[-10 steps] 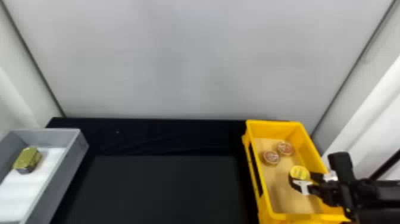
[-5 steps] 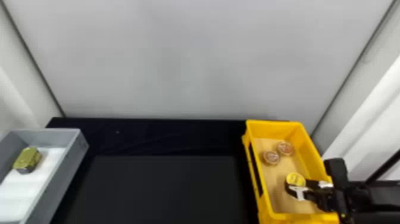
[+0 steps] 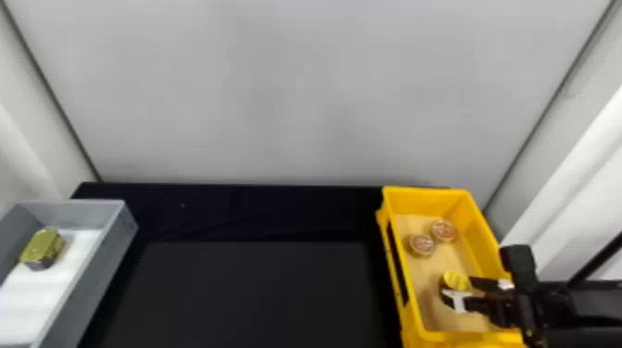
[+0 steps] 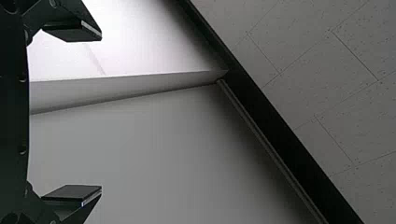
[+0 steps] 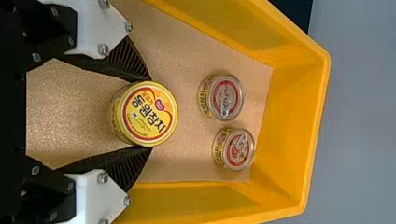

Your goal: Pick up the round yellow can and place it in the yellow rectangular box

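While the left hand (image 4: 101, 113), spread wide and empty, faces a wall (image 4: 149, 154), the right hand (image 3: 461, 291) is part-closed around the yellow can (image 3: 456, 280), in the near half of the right-side box (image 3: 428, 201). Two small cans (image 3: 421, 245) sit farther in.

The head view cuts off the grey box (image 3: 96, 282)

R gripper (image 3: 457, 288) letting go of yellow can (image 3: 456, 279) inside yellow box (image 3: 425, 201)

R arm (image 3: 578, 303) is coming in from R edge, crossing box's R rim. 2 rnd cans (image 3: 421, 245) are sitting side by side twd far end. Black bench (image 3: 259, 291) is showing btwn boxes; in gray box (image 3: 99, 277) at L, gold-green tin (image 3: 41, 246) is resting by white liner (image 3: 44, 296).
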Controlling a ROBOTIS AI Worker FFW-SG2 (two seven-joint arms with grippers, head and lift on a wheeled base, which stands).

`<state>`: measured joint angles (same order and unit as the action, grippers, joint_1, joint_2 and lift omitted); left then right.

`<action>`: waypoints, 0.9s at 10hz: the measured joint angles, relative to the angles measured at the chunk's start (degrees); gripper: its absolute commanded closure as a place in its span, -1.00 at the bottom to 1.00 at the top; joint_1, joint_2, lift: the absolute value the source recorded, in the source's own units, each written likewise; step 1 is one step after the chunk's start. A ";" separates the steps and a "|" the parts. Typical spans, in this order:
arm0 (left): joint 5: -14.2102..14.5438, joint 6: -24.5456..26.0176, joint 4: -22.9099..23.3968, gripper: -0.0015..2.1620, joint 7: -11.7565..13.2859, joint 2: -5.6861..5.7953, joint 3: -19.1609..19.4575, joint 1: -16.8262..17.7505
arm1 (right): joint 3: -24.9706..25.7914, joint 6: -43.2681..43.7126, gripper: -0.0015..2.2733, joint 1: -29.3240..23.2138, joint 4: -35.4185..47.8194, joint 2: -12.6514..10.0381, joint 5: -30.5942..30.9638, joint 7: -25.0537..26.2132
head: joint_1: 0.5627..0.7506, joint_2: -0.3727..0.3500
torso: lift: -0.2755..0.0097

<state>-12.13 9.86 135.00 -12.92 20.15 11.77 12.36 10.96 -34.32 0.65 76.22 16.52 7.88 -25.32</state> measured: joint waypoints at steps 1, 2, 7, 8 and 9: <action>0.00 -0.01 0.00 -0.88 0.02 0.00 0.06 -0.08 | -0.04 0.17 -0.92 -0.02 -0.01 0.00 -0.29 -0.04 | 0.39 -0.13 | 0.93; 0.00 -0.02 0.00 -0.88 0.06 0.01 0.15 -0.14 | -0.04 0.40 -0.91 -0.07 0.00 0.00 -0.61 -0.14 | 0.39 -0.13 | 0.93; -0.08 0.08 0.00 -0.88 0.09 0.01 0.44 -0.41 | 1.08 3.88 -0.90 -0.81 14.81 0.00 -1.77 3.09 | 0.39 -0.13 | 0.93; -0.09 0.13 0.00 -0.88 0.09 -0.06 0.45 -0.42 | 1.08 5.04 -0.90 -0.58 20.99 0.00 -2.44 6.54 | 0.39 -0.13 | 0.93; -0.09 0.16 0.00 -0.89 0.09 -0.20 0.43 -0.42 | 0.82 6.40 -0.90 -0.19 26.31 0.00 -3.40 10.31 | 0.39 -0.13 | 0.93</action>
<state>-12.22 10.02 135.00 -12.83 19.95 12.20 11.94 11.79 -27.91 0.46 102.53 16.52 4.48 -15.01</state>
